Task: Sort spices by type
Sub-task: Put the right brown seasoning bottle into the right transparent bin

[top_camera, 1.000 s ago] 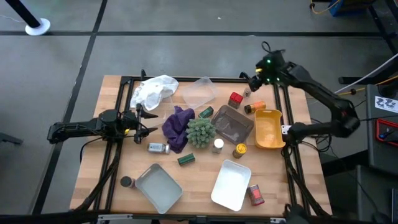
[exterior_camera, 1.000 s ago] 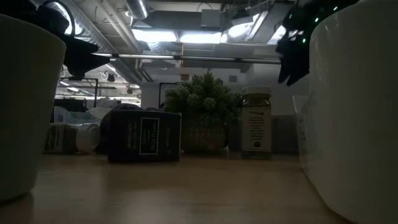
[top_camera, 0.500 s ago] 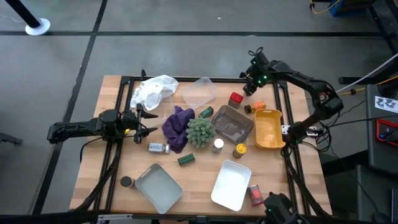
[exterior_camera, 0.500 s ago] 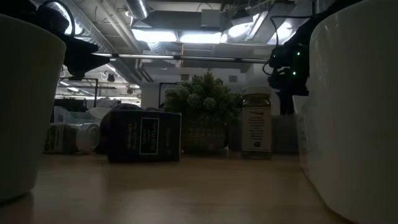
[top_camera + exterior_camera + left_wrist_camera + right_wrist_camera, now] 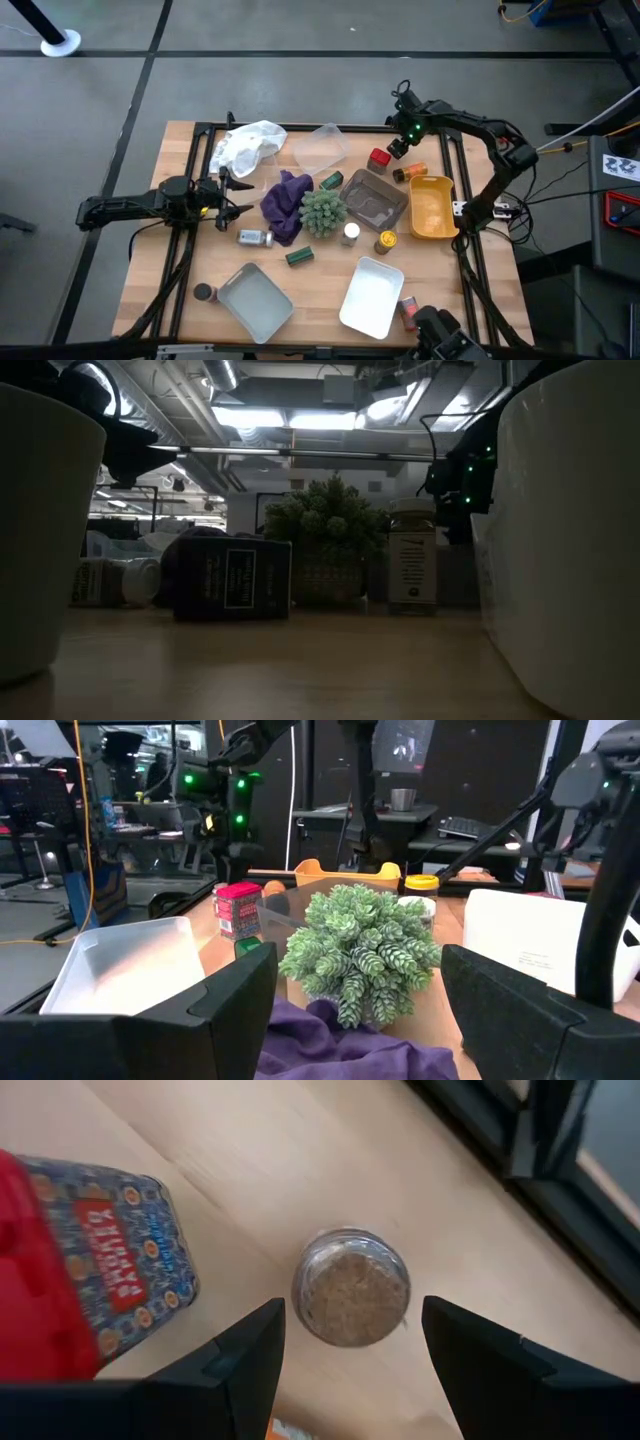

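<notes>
My right gripper hangs open near the table's far right corner, pointing down over a small glass jar with brown contents that stands upright. Its fingers stand on either side of the jar, apart from it. A red paprika tin stands beside the jar. An orange jar lies near the yellow bin. Other spices are scattered: a green jar, a white-capped jar, a yellow-capped jar, a dark green tin and a black-capped jar. My left gripper waits open by the purple cloth.
A spiky green plant stands mid-table beside a clear container. A grey tray and a white tray lie near the front edge, with a red tin beside one. A clear lid and crumpled white material lie at the far side.
My right gripper has moved from the far right corner toward the table's left and near side and has come down over the small glass jar beside the red tin. Nothing on the table has moved.
</notes>
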